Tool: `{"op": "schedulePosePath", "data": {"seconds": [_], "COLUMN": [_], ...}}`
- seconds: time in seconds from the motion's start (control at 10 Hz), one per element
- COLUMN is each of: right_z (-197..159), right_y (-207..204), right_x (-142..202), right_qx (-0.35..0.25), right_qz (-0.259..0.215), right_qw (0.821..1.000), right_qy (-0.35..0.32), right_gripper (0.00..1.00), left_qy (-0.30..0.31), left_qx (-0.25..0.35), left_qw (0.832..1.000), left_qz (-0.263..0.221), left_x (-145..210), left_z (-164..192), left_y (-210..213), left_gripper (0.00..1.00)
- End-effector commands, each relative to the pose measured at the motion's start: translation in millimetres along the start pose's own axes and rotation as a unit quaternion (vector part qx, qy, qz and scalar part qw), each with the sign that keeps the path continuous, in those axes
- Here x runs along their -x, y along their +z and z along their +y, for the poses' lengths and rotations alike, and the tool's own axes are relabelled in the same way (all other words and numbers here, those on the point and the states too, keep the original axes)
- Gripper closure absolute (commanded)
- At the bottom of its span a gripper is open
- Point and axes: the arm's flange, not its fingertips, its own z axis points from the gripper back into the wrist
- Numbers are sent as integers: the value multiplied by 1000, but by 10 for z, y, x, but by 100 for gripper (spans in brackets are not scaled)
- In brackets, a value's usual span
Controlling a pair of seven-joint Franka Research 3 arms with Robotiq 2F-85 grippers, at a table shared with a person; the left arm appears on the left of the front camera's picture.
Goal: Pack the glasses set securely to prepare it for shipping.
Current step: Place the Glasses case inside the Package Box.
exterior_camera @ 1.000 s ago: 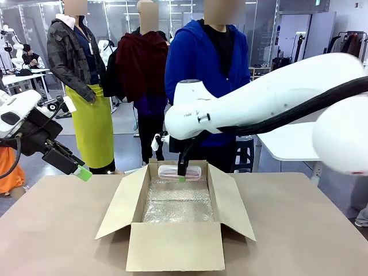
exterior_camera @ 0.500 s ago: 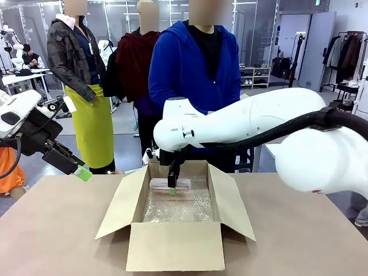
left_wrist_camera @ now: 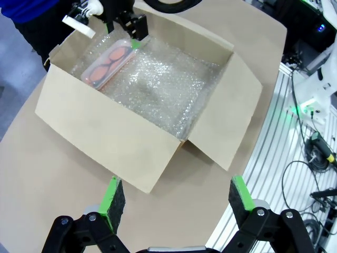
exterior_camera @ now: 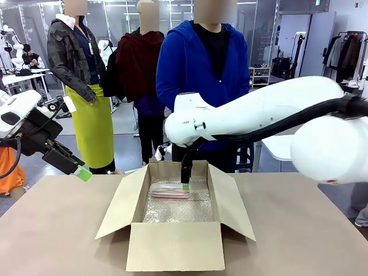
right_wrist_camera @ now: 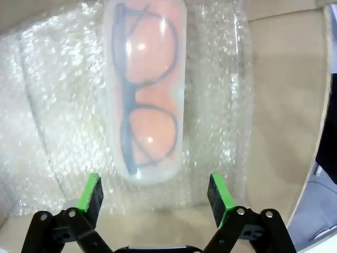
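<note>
A pale pink glasses case (exterior_camera: pixel 169 190) with dark-framed glasses inside lies flat on the bubble wrap (exterior_camera: pixel 178 210) at the far end of the open cardboard box (exterior_camera: pixel 175 247). My right gripper (exterior_camera: pixel 185 184) hangs just above the case's right end, open and holding nothing. In the right wrist view the case (right_wrist_camera: pixel 145 89) lies beyond the spread fingers of my right gripper (right_wrist_camera: pixel 154 192), apart from both. My left gripper (exterior_camera: pixel 82 172) hovers open over the table's left edge. In the left wrist view the left gripper (left_wrist_camera: pixel 176 195) looks down at the box (left_wrist_camera: pixel 116 142) and the case (left_wrist_camera: pixel 105 62).
The box's four flaps stand open; its side flaps (exterior_camera: pixel 118 201) slope out over the brown table (exterior_camera: pixel 52 230). A person in a blue top (exterior_camera: pixel 201 63) stands right behind the box, with other people farther back left. Cables and the table's edge (left_wrist_camera: pixel 310 142) lie to one side.
My right gripper lowered the pink case into the box, opened and let it go, then lifted slightly. The case now rests on the bubble wrap. The left arm has not moved.
</note>
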Motion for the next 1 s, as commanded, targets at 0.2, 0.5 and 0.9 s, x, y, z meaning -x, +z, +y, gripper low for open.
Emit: {"op": "schedulePosePath", "data": {"seconds": [0.2, 0.5, 0.9], "right_z": [289, 112, 112], "right_y": [33, 52, 52], "right_x": [113, 40, 40], "right_qx": [-4, 1, 1], "right_qz": [-5, 1, 1], "right_qw": [1000, 1000, 1000], "right_qy": [22, 5, 5], "right_gripper": [0, 0, 0], "left_qy": [-1, -1, -1], "left_qx": [9, 9, 9], "left_qw": [1000, 1000, 1000], "left_qz": [-4, -4, -4], "left_x": [1, 1, 1], "left_z": [-4, -4, -4], "left_y": [18, 18, 18], "left_gripper": [0, 0, 0]}}
